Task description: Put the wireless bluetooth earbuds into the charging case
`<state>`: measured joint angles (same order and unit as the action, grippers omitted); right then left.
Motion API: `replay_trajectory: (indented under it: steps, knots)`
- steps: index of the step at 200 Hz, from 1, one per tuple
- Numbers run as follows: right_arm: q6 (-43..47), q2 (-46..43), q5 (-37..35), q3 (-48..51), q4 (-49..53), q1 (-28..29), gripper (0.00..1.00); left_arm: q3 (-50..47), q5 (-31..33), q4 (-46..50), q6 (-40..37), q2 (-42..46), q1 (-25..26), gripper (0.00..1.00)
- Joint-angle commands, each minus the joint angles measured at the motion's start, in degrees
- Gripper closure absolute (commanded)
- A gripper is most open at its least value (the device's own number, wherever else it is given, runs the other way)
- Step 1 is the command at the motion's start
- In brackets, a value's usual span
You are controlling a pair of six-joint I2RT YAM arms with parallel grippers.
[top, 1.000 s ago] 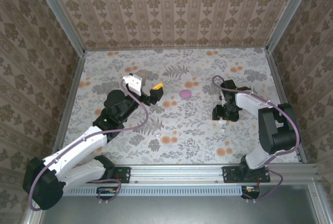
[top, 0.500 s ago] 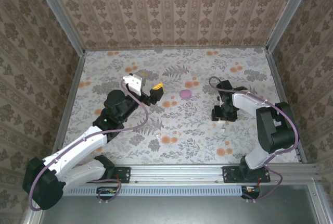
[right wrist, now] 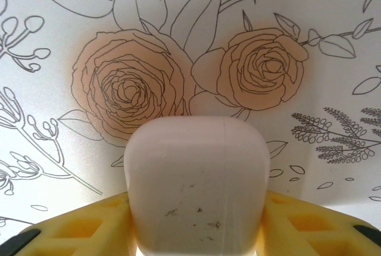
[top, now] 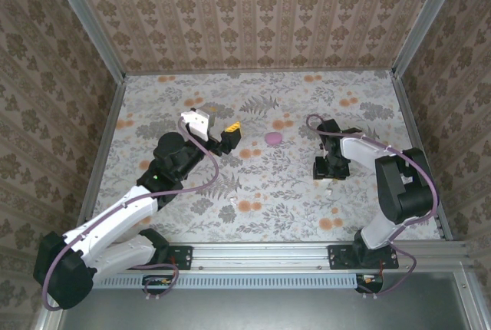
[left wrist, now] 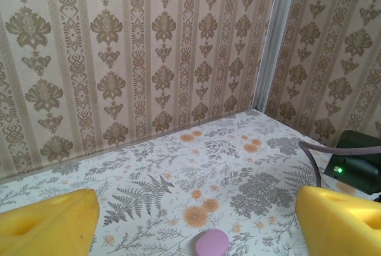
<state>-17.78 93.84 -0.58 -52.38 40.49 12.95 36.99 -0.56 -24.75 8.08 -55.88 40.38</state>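
Low in the right wrist view, right gripper [right wrist: 196, 235] grasps the charging case [right wrist: 196, 178]. Left gripper [left wrist: 196, 214] released, purple disc [left wrist: 211, 242] lying ahead

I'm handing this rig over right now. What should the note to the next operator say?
Left gripper: fingers wide open, empty, with a pink oval on the table ahead.
Right gripper: fingers against both sides of the charging case, which lies on the table and looks shut.
One white speck, likely an earbud, lies on the table between the arms. I can't pick out the other.
Done: the case is grasped.
Left: open the case, fetch both earbuds, seat them.
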Motion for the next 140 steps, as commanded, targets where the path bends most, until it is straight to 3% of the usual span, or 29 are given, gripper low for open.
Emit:
replay_trajectory:
  steps: [1,76,140]
  knots:
    - [0.05,-2.83,-1.45,0.79,-0.26,0.73,0.51,1.04,0.72,1.43,1.79,-0.09,-0.57,0.13]
    - [5.14,-16.21,2.05,-1.95,-3.29,4.75,0.54,4.93,-1.2,7.02,6.08,-4.57,-1.46,0.13]
    - [18.74,-22.95,2.74,-7.35,-7.85,15.82,0.54,13.31,-17.04,13.46,12.34,-12.49,-4.0,0.18]
